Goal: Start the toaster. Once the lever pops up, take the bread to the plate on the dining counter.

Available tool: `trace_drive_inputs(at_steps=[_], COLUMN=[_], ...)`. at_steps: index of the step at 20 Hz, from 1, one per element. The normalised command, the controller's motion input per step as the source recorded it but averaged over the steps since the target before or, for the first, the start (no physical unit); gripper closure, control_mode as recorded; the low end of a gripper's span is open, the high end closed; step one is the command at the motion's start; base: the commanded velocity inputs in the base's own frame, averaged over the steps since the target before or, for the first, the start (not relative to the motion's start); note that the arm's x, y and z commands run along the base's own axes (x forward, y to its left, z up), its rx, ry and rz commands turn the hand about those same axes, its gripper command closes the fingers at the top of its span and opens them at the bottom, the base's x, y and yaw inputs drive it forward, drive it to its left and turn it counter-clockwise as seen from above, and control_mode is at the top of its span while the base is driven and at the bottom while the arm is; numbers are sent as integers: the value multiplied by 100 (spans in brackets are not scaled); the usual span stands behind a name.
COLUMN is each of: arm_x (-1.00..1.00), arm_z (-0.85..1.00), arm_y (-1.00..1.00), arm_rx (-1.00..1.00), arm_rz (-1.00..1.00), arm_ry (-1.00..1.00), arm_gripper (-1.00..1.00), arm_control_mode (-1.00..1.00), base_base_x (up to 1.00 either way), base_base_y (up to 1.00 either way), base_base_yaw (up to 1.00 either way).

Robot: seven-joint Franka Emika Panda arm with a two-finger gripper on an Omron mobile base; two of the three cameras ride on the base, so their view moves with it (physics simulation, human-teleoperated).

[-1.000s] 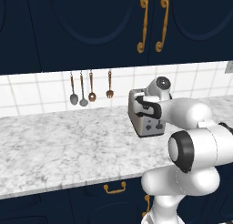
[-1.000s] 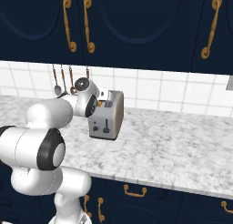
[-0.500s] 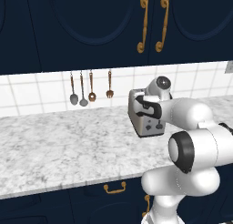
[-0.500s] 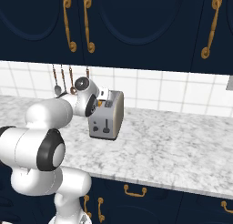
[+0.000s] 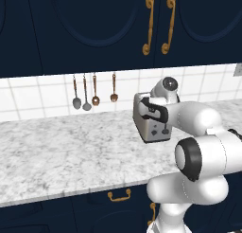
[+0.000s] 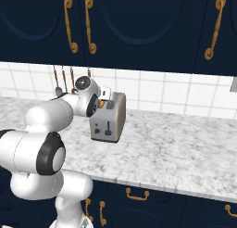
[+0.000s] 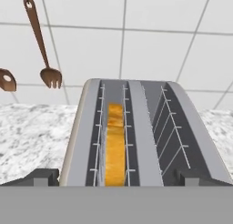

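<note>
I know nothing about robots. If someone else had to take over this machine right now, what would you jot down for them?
Gripper: open, empty, poised just above the boxy silver-beige two-slot toaster, looking down into its slots.
Bread: the pale slice with a golden-orange crust stands in the left slot in the hand view; the other slot is bare.
Toaster: upright on the marbled grey-white worktop, near the tiled wall, beside hanging utensils.
Lever: the dark slider tab sits low on the control face.
Done: nothing I can confirm.
Left: start the toaster if needed, wait for the pop, carry the bread to the plate.

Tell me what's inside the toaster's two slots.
In the toaster, the left slot holds the bread, its golden crust edge up. The right slot shows wire guides; its bottom is hidden.
</note>
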Motion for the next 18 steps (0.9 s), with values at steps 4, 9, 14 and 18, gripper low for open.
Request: trace_drive_inputs(at_steps=[4, 9, 14, 18], arm_x=[0, 0, 0, 0], arm_z=[0, 0, 0, 0], arm_y=[0, 0, 0, 0], arm_rx=[0, 1, 0, 2], arm_rz=[-2, -1, -1, -1], arm_ry=[0, 0, 0, 0], arm_gripper=[-100, -100, -100, -100], arm_control_mode=[-100, -100, -100, -100], base_base_x=[0, 0, 0, 0], base_base_y=[0, 0, 0, 0], base_base_yaw=[0, 0, 0, 0])
